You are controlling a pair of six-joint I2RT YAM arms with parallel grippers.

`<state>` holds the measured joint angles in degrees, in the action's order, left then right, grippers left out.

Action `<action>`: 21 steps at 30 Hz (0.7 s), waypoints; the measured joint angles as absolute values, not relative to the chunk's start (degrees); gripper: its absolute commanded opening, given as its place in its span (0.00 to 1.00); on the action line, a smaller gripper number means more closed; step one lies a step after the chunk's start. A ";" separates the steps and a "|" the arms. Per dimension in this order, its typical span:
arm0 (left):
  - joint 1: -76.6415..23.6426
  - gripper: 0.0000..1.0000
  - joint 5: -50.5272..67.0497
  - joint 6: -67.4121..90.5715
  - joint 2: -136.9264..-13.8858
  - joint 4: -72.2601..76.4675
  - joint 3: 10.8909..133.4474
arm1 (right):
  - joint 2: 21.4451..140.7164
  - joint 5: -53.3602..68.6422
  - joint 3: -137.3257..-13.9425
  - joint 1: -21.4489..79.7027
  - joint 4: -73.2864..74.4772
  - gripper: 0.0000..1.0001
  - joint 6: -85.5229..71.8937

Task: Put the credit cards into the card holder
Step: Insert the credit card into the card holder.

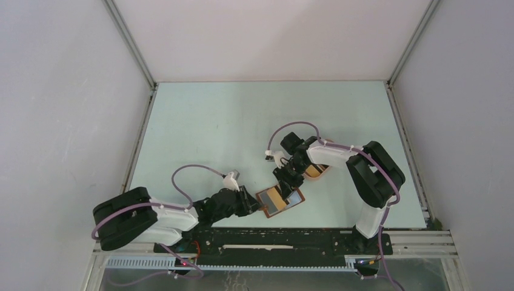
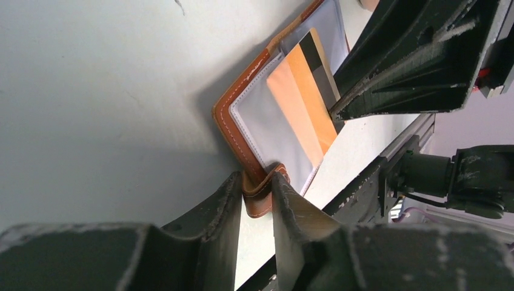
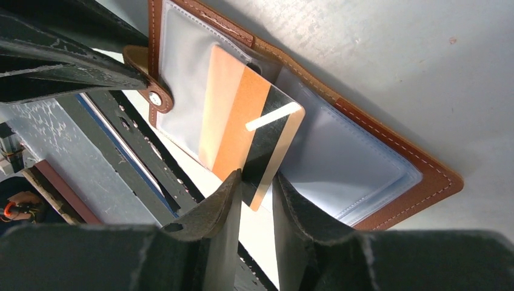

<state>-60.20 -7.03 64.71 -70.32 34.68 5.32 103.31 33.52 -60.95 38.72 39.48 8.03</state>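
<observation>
The table (image 1: 242, 115) has loads of open surface out toward the far side and the left. Grey walls (image 1: 60, 91) box it in on the left, right and far edges. Everything that matters is bunched up close to the near edge, just past the black base rail (image 1: 273, 235).

The card holder (image 1: 280, 201) lies open and flat there with its clear sleeves facing up. The left gripper (image 2: 257, 182) reaches in from the left and is clamped onto the holder's snap tab (image 2: 259, 205), a finger pressed on each side.

The right gripper (image 3: 257, 177) comes in from the far side and pinches one end of a credit card (image 3: 242, 121), orange with a black stripe. The card's other end sits partly under the clear sleeve on the holder's left half, angled across it.

Both grippers are near each other over the holder, so it's tight quarters. A pinkish tray (image 1: 316, 172) sits just beyond the right gripper, mostly hidden by the arm.
</observation>
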 measured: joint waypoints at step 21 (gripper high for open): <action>-59.07 0.18 -3.66 65.60 -79.20 44.66 5.63 | 105.30 35.07 -61.78 41.06 40.56 0.30 8.14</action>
<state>-59.07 -3.66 65.60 -79.20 44.66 5.63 105.30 35.07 -61.78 41.06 40.56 8.14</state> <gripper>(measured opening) 0.187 0.293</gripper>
